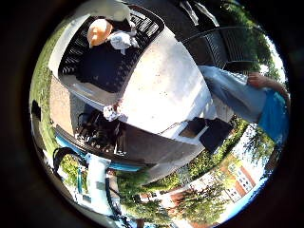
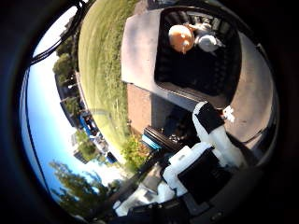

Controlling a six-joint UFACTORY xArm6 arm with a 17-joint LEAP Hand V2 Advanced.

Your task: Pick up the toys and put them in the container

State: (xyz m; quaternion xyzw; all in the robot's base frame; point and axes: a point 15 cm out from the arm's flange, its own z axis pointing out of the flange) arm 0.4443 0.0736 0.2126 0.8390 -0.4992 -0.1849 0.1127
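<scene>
My hand (image 2: 205, 149) hangs above the desk (image 1: 166, 90) with its fingers (image 2: 219, 135) held out fairly straight, gripping nothing. An orange toy (image 2: 181, 38) and a pale grey toy (image 2: 208, 43) lie together inside the black slatted container (image 1: 76, 57). A small white toy (image 1: 112, 112) sits on the desk just beside the container's rim.

Small white toy (image 1: 112, 112) beside the black container (image 1: 76, 61): too small to identify; partly covered by a finger (image 2: 212, 128) in the thumb-side view. Grey-white toy (image 2: 207, 42) inside the container, against the orange toy (image 2: 180, 38): shape unclear. Container far rim: cut off by the view edge. Hand (image 2: 201, 163): only partly visible; finger curl not determinable.
</scene>
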